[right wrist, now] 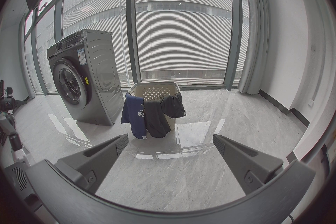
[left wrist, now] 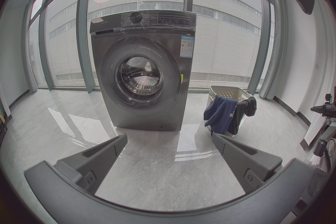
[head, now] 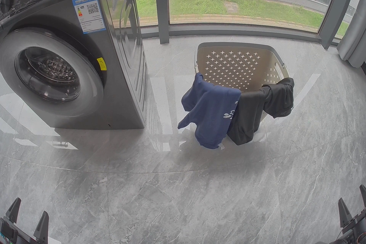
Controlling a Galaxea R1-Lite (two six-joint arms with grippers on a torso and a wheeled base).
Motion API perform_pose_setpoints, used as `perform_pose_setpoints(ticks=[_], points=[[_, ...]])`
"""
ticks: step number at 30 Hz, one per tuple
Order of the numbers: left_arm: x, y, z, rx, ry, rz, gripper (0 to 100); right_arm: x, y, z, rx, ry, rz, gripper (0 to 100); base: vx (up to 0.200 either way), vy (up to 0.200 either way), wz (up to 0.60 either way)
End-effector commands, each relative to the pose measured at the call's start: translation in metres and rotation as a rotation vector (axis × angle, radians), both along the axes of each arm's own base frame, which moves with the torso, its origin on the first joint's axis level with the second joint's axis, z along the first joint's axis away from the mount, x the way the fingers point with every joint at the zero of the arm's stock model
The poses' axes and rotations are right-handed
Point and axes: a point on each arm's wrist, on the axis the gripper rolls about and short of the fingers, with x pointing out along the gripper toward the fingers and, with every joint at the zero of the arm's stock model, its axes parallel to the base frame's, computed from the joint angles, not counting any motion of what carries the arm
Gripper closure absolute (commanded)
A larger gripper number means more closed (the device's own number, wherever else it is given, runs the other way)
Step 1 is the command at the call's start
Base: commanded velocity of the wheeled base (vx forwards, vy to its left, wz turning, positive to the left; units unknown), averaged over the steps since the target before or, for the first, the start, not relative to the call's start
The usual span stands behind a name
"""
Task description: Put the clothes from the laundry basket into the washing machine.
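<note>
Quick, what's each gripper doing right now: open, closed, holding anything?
Left gripper: open, holding nothing.
Right gripper: open, holding nothing.

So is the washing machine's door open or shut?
Shut: the round door sits flush in the front of the washing machine, no gap around its rim.

Grey marble floor, tall windows, curtain

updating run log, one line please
left end effector open | right end effector open | clothes draped over basket rim | washer door shut
</note>
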Motion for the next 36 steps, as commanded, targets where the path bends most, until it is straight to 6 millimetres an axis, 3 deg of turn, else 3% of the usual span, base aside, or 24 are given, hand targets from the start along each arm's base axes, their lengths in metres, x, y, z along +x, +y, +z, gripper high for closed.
perform_pose_setpoints(ticks=[1,17,26,36], points=[[-0.0001,0.0,-0.0048,0.0,-0.001,0.0,0,0.0,0.0,-0.0053,0.0,0.0,0.0,0,0.0,-0.2,0.0],[-0.0001,0.0,-0.0048,0.0,-0.001,0.0,0,0.0,0.0,-0.0053,0.0,0.0,0.0,0,0.0,-0.2,0.0],[0.0,0.0,-0.0048,-0.003,0.001,0.0,0,0.0,0.0,-0.0053,0.0,0.0,0.0,0,0.0,0.0,0.0],[-0.0001,0.0,-0.0048,-0.003,-0.001,0.0,0,0.0,0.0,-0.0053,0.0,0.0,0.001,0,0.2,0.0,0.0]])
